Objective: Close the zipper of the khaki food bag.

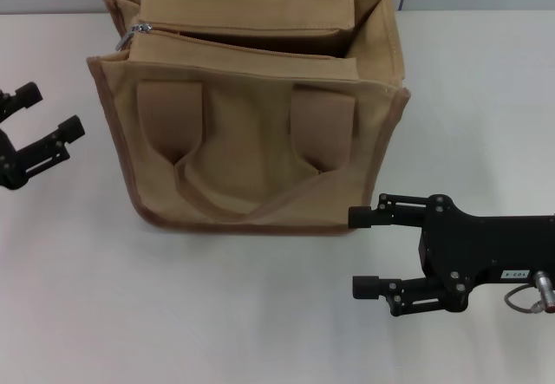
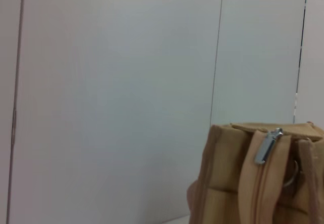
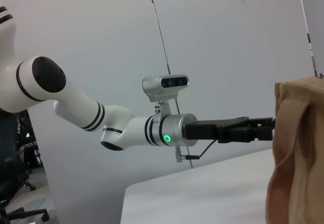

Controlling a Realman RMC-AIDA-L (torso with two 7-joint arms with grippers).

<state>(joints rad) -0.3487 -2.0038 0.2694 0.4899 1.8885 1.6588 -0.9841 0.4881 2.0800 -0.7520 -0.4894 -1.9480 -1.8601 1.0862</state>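
One khaki food bag [image 1: 251, 141] stood on the one table [image 1: 173, 315]. One zipper [image 1: 251, 48] ran along its top, with one silver slider [image 1: 139, 31] at the left end. Two strap patches [image 1: 169, 115] and one looped handle [image 1: 234, 206] showed on the front. Two pincers were counted: left pincer [image 1: 48, 122], right pincer [image 1: 362, 252], each with two fingers.

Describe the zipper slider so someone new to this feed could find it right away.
Start at the khaki food bag standing in the middle of the white table. Follow the open zipper along the bag's top toward the end nearest the left gripper. The slider sits at that far corner, a small silver metal piece near a metal ring on the tan bag.
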